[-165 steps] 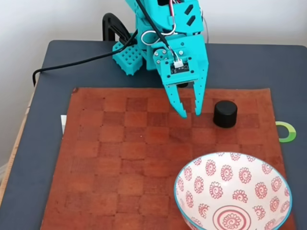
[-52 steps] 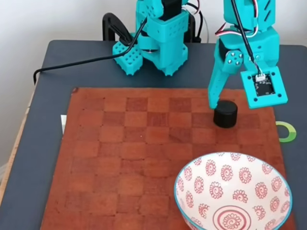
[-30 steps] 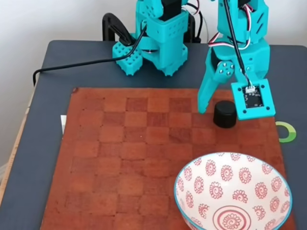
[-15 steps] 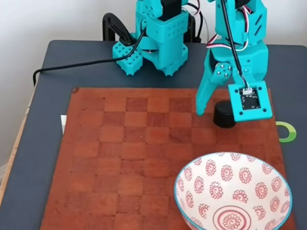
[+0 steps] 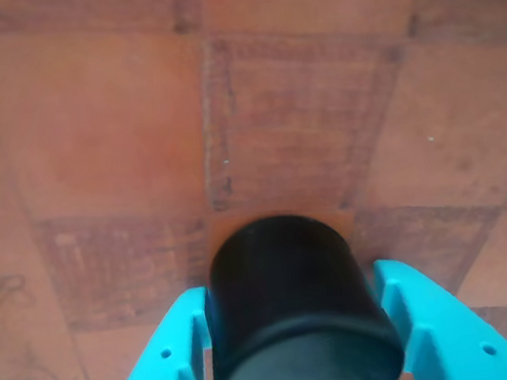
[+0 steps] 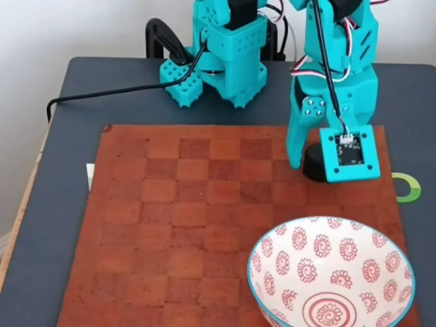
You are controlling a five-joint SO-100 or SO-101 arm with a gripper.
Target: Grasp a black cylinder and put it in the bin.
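Here my gripper (image 5: 301, 337) is straddling the black cylinder (image 5: 295, 313), one teal finger (image 5: 162, 373) on each side of it in the other view. The fingers are standing about as far apart as the cylinder is wide, their inner faces lying right against its sides, though I cannot tell whether they are pressing on it or just beside it. The cylinder is sitting upright between them on the brown checkered mat (image 5: 289, 107), and ahead of my fingertips only bare squares of that mat are showing.

In the fixed view my gripper (image 6: 310, 160) is hanging over the cylinder (image 6: 315, 165), and the camera board on my wrist is covering its right part, so only its left part is peeking out. The bowl (image 6: 330, 272) is standing well apart from my hand, toward the near right corner of the mat (image 6: 170, 225), with open squares lying between us. A green ring mark (image 6: 407, 187) is showing on the dark table (image 6: 61, 170) off to the right in that view, past the mat's edge. Behind me, a black cable (image 6: 109, 88) is trailing across the table from my base (image 6: 228, 54).
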